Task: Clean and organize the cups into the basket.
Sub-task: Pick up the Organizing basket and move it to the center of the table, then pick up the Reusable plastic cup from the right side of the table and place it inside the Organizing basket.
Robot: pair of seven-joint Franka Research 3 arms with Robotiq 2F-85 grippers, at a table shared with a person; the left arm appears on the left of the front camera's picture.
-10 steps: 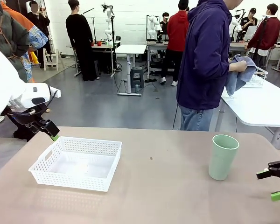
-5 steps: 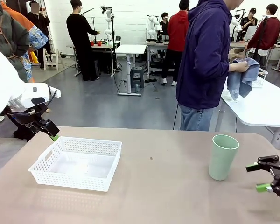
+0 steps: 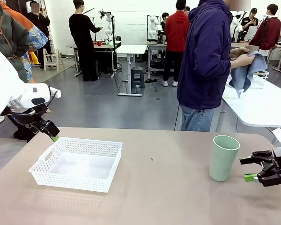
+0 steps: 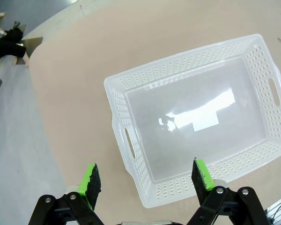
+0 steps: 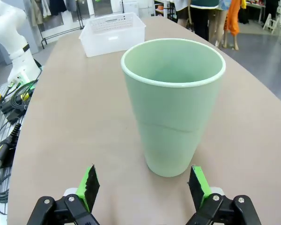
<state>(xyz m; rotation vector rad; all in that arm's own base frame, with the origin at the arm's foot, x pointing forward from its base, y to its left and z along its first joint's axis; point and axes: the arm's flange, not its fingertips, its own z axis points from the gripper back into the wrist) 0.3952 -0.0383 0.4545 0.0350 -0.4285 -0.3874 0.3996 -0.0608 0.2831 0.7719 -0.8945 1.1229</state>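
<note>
A pale mint green cup (image 3: 223, 157) stands upright on the table's right side. My right gripper (image 3: 247, 169) is open just to its right, fingers pointing at it; in the right wrist view the cup (image 5: 173, 108) stands close ahead between the open fingers of the gripper (image 5: 143, 183), untouched. The white mesh basket (image 3: 70, 183) sits empty at the left. My left gripper (image 3: 50, 134) hovers open over its far left corner, looking down on the basket (image 4: 117, 117) from the gripper (image 4: 145, 178). Across the table a person wipes a tan-brown cup (image 3: 251, 48) with a blue cloth (image 3: 246, 75).
A second white table (image 3: 267, 105) stands behind at the right with a white wire basket (image 3: 258, 78) on it. In the right wrist view, cables (image 5: 4, 122) hang along the table's near edge beside the left arm's base (image 5: 11, 33). Bare tabletop lies between basket and cup.
My right gripper has moved left and toward the table's far side, closing in on the mint cup. The person has raised the cloth and the tan cup higher. The left arm is unmoved.
</note>
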